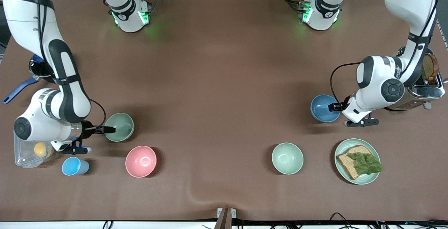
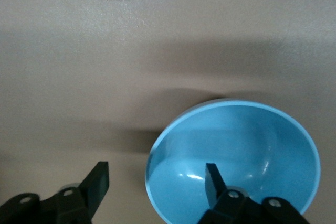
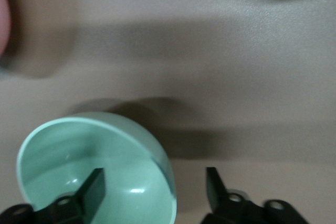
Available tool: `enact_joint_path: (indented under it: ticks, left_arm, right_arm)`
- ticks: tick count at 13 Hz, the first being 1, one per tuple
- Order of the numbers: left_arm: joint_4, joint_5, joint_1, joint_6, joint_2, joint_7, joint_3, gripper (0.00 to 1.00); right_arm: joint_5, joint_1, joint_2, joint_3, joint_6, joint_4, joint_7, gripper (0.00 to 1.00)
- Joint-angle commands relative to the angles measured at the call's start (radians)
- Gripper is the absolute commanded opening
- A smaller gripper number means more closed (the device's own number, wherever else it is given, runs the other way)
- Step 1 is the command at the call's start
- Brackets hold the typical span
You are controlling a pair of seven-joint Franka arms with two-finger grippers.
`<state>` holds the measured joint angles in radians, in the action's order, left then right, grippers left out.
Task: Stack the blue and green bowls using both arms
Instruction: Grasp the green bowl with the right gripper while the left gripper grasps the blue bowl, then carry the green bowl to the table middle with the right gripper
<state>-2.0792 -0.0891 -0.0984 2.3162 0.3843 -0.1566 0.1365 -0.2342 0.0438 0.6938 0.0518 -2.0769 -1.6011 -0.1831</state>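
The blue bowl [image 1: 324, 108] stands upright on the brown table near the left arm's end, beside the toaster. My left gripper [image 1: 332, 107] is open and straddles its rim. In the left wrist view one finger [image 2: 212, 181] is inside the blue bowl [image 2: 241, 150] and the other is outside; the gripper [image 2: 156, 182] is not closed on it. The green bowl [image 1: 120, 126] stands upright near the right arm's end. My right gripper [image 1: 110, 129] is open astride its rim. In the right wrist view one finger [image 3: 93, 183] is inside the green bowl [image 3: 84, 156]; the gripper [image 3: 154, 184] is open.
A pink bowl [image 1: 140, 161] and a light-blue cup [image 1: 75, 166] lie nearer the front camera than the green bowl. A paler mint bowl [image 1: 287, 158] and a plate with bread [image 1: 375, 178] lie nearer than the blue bowl. A toaster [image 1: 425, 90] and a clear container [image 1: 21, 154] stand at the table's ends.
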Motion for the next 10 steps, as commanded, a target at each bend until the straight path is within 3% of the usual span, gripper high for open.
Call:
enact_joint_path:
  ticks: [1,8,9,10]
  left_arm:
    - [-0.009,-0.017,-0.01,0.019,0.005,0.015,0.005,0.63]
    - [-0.007,-0.018,-0.015,0.019,0.015,0.015,0.003,0.34]
    - [-0.007,-0.018,-0.015,0.019,0.015,0.015,0.005,0.25]
    - [-0.007,-0.018,-0.014,0.019,0.015,0.015,0.005,0.07]
  right_arm:
    - [-0.025,0.001,0.007,-0.003,-0.041,-0.023,-0.01,0.0]
    - [-0.022,-0.053,-0.043,-0.003,0.013,-0.014,0.004,0.0]
    - [-0.008,-0.08,-0.074,-0.001,0.024,-0.014,0.016,0.0]
    - [-0.004,-0.106,-0.097,0.003,0.047,-0.013,0.039,0.0]
